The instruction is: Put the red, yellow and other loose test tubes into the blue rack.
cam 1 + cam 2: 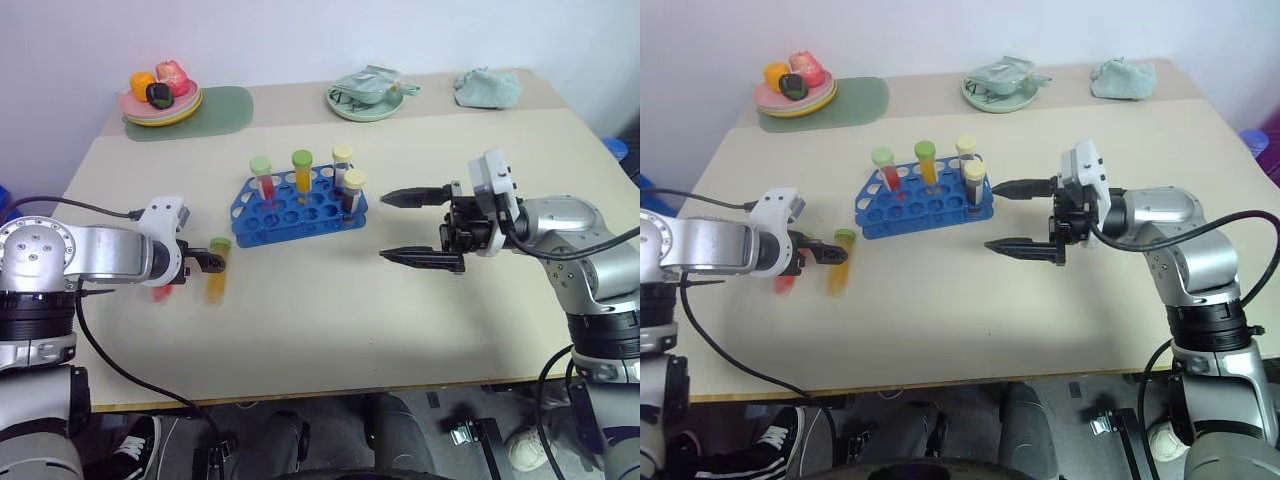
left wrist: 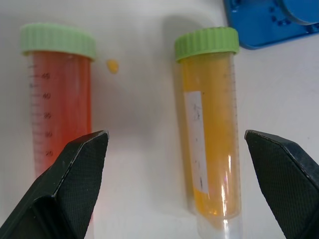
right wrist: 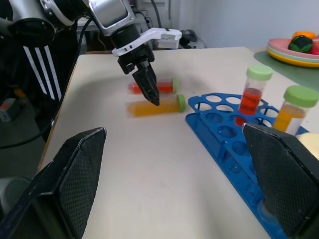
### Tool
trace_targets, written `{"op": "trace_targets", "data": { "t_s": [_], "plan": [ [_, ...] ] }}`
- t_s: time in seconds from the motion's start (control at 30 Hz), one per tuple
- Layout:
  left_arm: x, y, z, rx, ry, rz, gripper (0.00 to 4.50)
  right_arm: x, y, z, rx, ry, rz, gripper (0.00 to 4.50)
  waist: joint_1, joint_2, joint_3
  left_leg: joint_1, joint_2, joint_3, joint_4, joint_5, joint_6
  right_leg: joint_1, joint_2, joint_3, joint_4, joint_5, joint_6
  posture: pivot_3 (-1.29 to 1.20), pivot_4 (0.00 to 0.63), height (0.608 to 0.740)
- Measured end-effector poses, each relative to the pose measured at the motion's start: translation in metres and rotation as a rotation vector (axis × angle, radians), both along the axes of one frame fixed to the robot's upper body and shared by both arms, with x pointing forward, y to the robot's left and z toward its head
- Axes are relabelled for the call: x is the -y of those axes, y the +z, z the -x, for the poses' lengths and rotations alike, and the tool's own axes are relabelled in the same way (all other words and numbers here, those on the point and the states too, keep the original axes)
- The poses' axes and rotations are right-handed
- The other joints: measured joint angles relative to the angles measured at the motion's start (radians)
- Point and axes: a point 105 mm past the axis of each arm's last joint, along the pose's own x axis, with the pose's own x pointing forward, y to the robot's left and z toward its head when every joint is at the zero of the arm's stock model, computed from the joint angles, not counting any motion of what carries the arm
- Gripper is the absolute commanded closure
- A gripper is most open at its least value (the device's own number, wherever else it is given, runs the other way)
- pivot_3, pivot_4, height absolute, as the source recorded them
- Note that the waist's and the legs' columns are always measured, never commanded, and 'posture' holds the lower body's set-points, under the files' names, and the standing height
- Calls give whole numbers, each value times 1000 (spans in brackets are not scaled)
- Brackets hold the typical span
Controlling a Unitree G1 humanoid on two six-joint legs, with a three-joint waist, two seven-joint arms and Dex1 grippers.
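- Far left, the left pincer (image 1: pixel 207 262) hangs low over the table (image 1: pixel 330 320), fingers spread wide and gripping nothing.
- Right under it lie two loose tubes side by side: the red tube (image 2: pixel 61 104) with a green cap and the yellow-orange tube (image 2: pixel 212 134), green cap too, with a white label strip. In the left wrist view the yellow one sits between the two fingers and the red one is partly behind one finger. There's also a tiny yellow speck (image 2: pixel 113 65) on the table between them.
- Up at the back left, a stack of plates (image 1: pixel 160 105) with toy fruit sits on a green mat (image 1: pixel 215 112).
- Middle of the table: the blue rack (image 1: pixel 298 208), with four capped tubes standing in it already, two green-capped (red, yellow) and two cream-capped.
- Behind it, a plate with a crumpled green cloth (image 1: pixel 368 95), and another cloth (image 1: pixel 487 87) further right.
- Right pincer (image 1: pixel 395 227) hovers just beside the rack's right end, pointing sideways at it, wide open and empty.
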Motion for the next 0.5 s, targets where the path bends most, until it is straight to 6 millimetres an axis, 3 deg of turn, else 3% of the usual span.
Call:
{"op": "trace_targets", "data": {
  "t_s": [0.5],
  "plan": [
    [26, -5, -11, -44, 30, 47, 0, 0, 0, -3, 4, -28, -2, 33, -1, 0, 0, 0, 0, 0, 0, 0, 0, 0, 0, 0, 0, 0, 0, 0, 150, 740]
  ]
}}
